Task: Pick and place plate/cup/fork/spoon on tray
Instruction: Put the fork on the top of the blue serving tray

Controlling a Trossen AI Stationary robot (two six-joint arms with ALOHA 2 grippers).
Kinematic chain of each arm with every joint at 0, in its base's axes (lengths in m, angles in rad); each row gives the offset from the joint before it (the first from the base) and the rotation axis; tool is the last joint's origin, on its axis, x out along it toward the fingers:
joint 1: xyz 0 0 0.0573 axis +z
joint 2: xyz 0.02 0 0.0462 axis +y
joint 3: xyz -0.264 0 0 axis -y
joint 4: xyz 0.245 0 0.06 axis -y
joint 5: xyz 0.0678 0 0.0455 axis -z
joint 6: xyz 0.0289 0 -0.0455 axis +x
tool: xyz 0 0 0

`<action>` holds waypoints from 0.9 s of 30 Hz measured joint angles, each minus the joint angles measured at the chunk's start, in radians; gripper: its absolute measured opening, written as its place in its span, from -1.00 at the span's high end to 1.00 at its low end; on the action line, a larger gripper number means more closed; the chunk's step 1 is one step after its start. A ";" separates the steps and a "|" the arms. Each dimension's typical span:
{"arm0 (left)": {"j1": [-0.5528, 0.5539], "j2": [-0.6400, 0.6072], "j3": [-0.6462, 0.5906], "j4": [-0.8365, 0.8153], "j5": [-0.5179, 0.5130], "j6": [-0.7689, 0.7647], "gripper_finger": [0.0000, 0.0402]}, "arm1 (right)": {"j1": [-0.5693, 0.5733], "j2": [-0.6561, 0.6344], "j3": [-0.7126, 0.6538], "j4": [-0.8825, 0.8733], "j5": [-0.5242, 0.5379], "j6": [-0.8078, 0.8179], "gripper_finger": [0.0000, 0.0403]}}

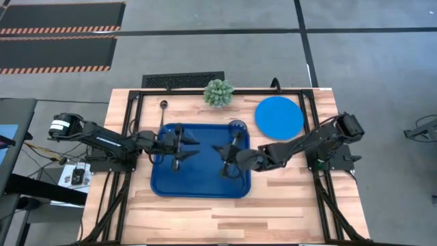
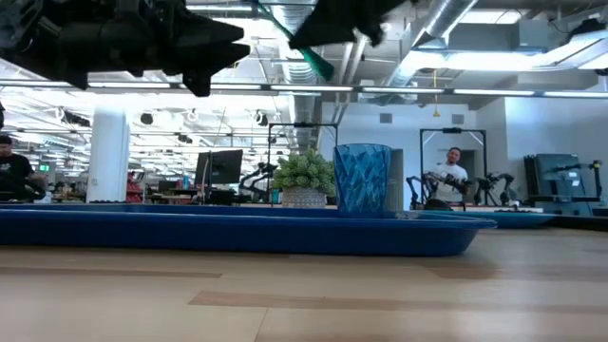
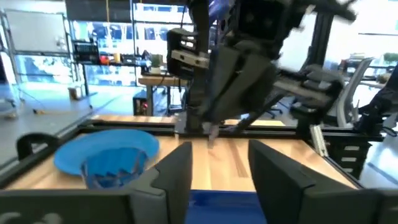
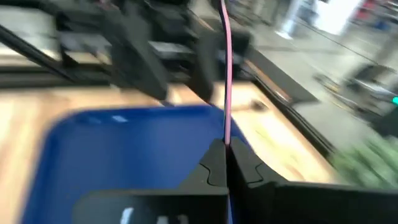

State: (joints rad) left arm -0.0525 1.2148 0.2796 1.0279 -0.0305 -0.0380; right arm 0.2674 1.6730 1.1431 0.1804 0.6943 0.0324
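The dark-blue tray (image 1: 198, 179) lies mid-table. The translucent blue cup (image 1: 237, 126) stands upright in its far right corner and also shows in the low view (image 2: 362, 178). The blue plate (image 1: 278, 115) lies on the table right of the tray. The dark spoon (image 1: 164, 106) lies on the table beyond the tray's far left corner. My right gripper (image 1: 228, 154) is above the tray's right half, shut on the fork (image 4: 226, 74). My left gripper (image 1: 186, 147) hovers open and empty above the tray's left half; its fingers show in its wrist view (image 3: 217, 168). My right gripper pinches the fork's thin shaft (image 4: 226, 138) between its two shut fingertips. The fork stands across the fingers, slanting up and down past their tips. It is lifted clear above the tray; its teal handle (image 2: 319, 63) shows slanting high in the low view.
A small potted plant (image 1: 218, 92) stands at the table's far edge, between spoon and plate. A black frame (image 1: 136, 96) runs along the table's far and side edges. Bare wood lies near the front edge (image 1: 225, 219). People stand in the room behind.
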 joint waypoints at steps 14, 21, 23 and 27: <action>0.000 0.000 0.024 0.182 0.164 0.052 0.28 | -0.048 0.000 0.000 0.135 -0.313 -0.007 0.98; 0.000 0.000 0.071 0.141 0.221 0.095 0.53 | -0.055 0.000 0.000 0.146 -0.355 0.001 0.98; 0.000 0.000 0.073 0.144 0.230 0.106 0.63 | -0.055 0.000 0.000 0.144 -0.360 0.001 0.98; 0.000 0.000 0.073 0.159 0.240 0.113 0.89 | -0.054 0.000 0.000 0.132 -0.362 0.001 0.97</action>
State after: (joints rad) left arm -0.0523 1.2147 0.3523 1.1866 0.2092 0.0749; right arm 0.2138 1.6733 1.1431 0.3128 0.3324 0.0330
